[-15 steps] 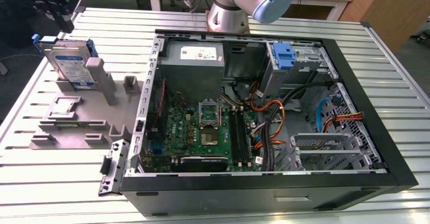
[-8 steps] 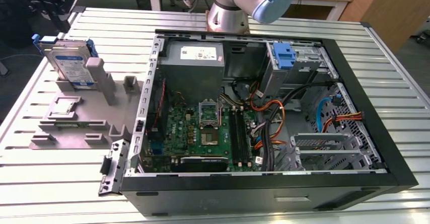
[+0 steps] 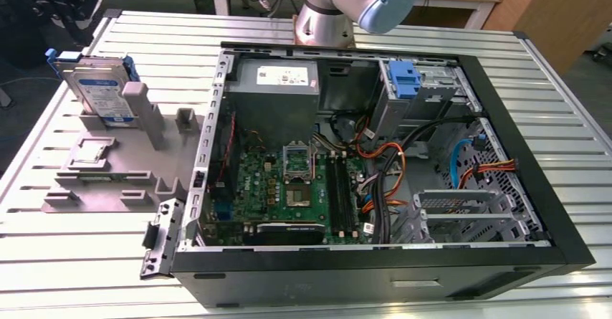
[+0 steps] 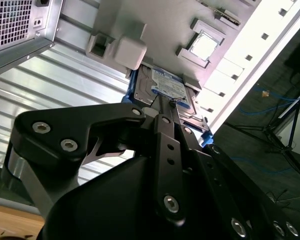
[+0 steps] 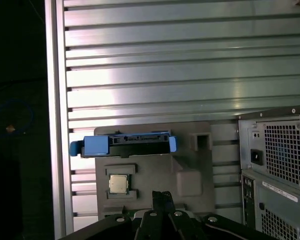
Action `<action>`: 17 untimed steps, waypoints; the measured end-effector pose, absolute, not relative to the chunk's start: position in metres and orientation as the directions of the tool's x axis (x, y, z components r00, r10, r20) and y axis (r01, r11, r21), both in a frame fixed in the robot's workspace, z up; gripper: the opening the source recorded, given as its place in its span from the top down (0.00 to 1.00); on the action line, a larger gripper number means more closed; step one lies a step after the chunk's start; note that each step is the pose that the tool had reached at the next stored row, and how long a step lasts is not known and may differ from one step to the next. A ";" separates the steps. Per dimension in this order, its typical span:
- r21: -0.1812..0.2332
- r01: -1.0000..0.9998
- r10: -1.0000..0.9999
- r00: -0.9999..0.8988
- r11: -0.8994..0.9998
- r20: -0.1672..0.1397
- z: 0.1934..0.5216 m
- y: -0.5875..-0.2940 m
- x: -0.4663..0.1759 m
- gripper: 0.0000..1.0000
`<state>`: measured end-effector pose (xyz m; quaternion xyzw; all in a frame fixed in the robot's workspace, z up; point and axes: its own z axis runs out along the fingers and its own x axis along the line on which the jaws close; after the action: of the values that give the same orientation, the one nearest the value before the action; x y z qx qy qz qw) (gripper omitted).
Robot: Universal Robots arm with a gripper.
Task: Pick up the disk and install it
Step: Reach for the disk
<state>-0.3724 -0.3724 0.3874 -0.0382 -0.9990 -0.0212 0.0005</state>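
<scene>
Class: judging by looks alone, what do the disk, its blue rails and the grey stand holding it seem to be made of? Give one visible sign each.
The disk: likely metal, silver-grey casing with dull sheen, under a white-and-blue paper-like label.
The blue rails: probably plastic, uniform saturated colour, soft gloss.
The grey stand: seemingly moulded or printed plastic, matte, rounded blocky forms.

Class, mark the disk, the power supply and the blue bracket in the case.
disk (image 3: 100, 97), exterior view, labelled face
power supply (image 3: 275, 95), exterior view, grey top face
blue bracket (image 3: 405, 81), exterior view, upright plastic front
</scene>
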 end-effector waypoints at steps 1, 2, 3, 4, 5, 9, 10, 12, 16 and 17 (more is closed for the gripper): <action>0.042 0.076 0.076 -0.997 0.996 0.003 0.387 -0.372 -0.373 0.89; 0.042 0.076 0.076 -0.997 0.996 0.003 0.387 -0.372 -0.373 0.89; 0.042 0.076 0.076 -0.997 0.996 0.003 0.387 -0.372 -0.373 0.89; 0.042 0.076 0.076 -0.997 0.996 0.003 0.387 -0.372 -0.373 0.89; 0.042 0.076 0.076 -0.997 0.996 0.003 0.387 -0.372 -0.373 0.89; 0.042 0.076 0.076 -0.997 0.996 0.003 0.387 -0.372 -0.375 0.89; 0.042 0.076 0.076 -0.997 0.996 0.003 0.387 -0.372 -0.375 0.89; 0.042 0.076 0.076 -0.997 0.996 0.003 0.387 -0.372 -0.377 0.89; 0.042 0.076 0.076 -0.997 0.996 0.003 0.387 -0.372 -0.381 0.89; 0.042 0.076 0.076 -0.997 0.996 0.003 0.387 -0.372 -0.382 0.89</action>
<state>-0.3817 -0.3724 0.3873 -0.0381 -0.9990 -0.0212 0.0005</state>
